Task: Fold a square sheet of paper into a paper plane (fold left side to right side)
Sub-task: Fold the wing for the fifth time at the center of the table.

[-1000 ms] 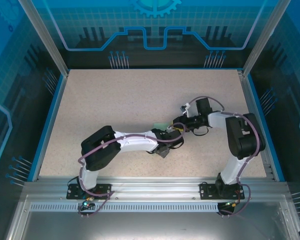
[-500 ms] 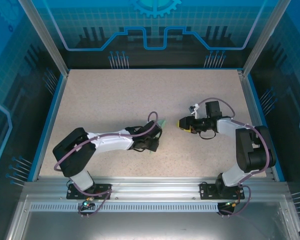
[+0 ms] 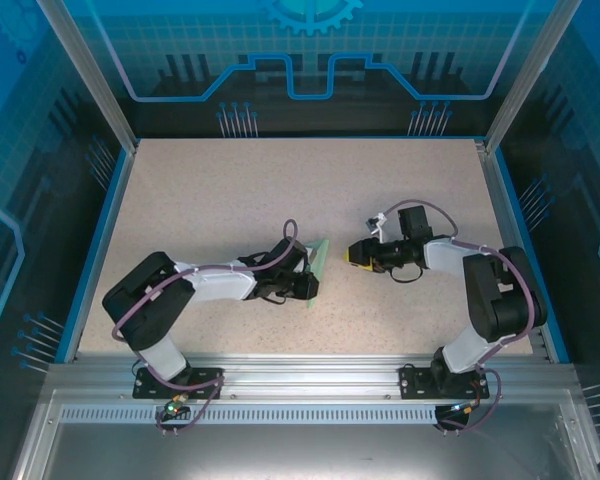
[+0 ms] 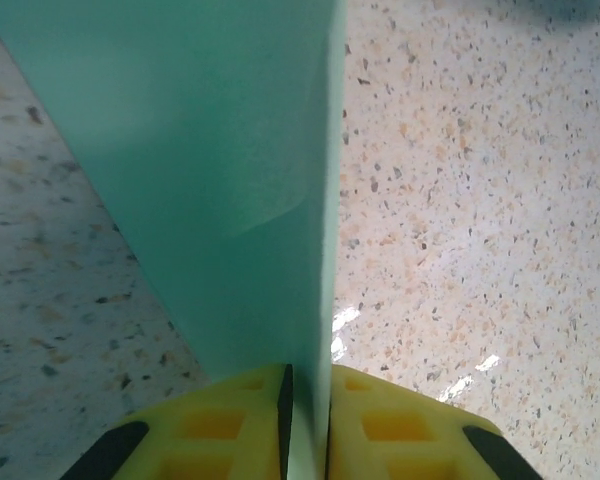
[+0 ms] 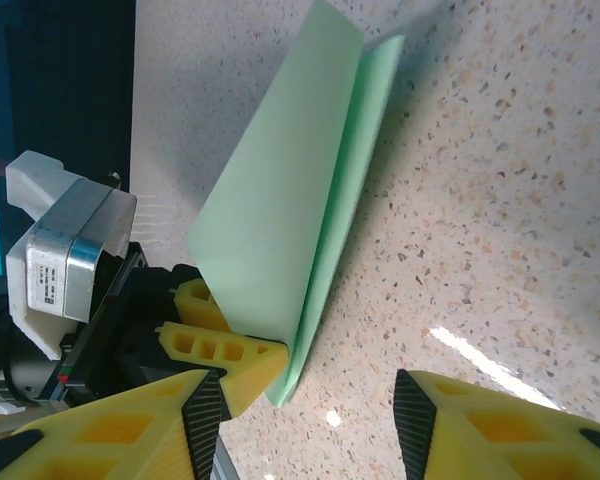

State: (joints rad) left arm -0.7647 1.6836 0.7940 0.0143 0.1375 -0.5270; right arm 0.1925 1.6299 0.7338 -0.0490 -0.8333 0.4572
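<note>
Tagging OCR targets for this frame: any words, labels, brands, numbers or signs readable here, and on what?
None readable.
Paper: plain, unmarked.
Back wall: gear and line graphics, no words or numbers.
Metal block beside the paper: no label that can be made out.

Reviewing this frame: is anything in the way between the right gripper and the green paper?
Nothing visible. The open right gripper faces the folded paper across bare table. The left gripper is shut on one end of it, off to the side.
</note>
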